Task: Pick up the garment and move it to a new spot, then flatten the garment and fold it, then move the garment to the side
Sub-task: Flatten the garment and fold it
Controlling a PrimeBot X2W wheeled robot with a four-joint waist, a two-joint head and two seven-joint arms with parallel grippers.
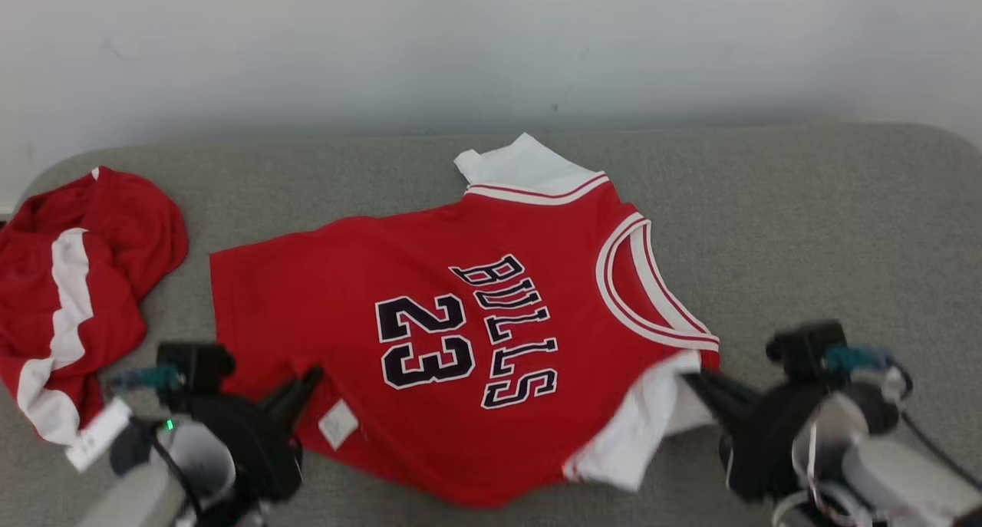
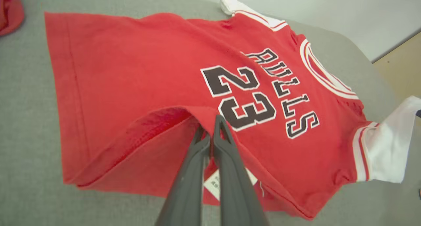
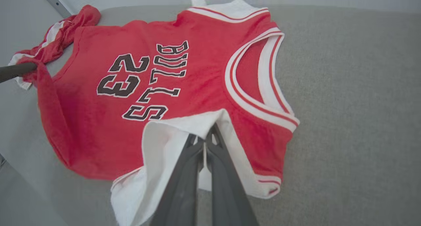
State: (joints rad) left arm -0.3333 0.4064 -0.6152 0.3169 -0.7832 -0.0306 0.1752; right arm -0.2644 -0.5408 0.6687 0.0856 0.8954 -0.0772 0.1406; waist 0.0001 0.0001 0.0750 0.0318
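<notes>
Both grippers are clamped on cloth: left gripper (image 2: 209, 124) pinches the jersey's (image 1: 430, 281) red edge just on my side of the 23 print (image 1: 426, 339), right gripper (image 3: 204, 134) pinches the white sleeve (image 1: 652, 427) right of the 23, past the lettering. Jersey lies print-up on the grey pad (image 1: 805, 228), near edge lifted, rest flat. Looks like the flatten step, so I'd keep both pinches level and draw them back toward my side together under light tension, minding the loose tag (image 1: 337, 423) near the 23 and the red bundle (image 1: 69, 297) well left of it.
</notes>
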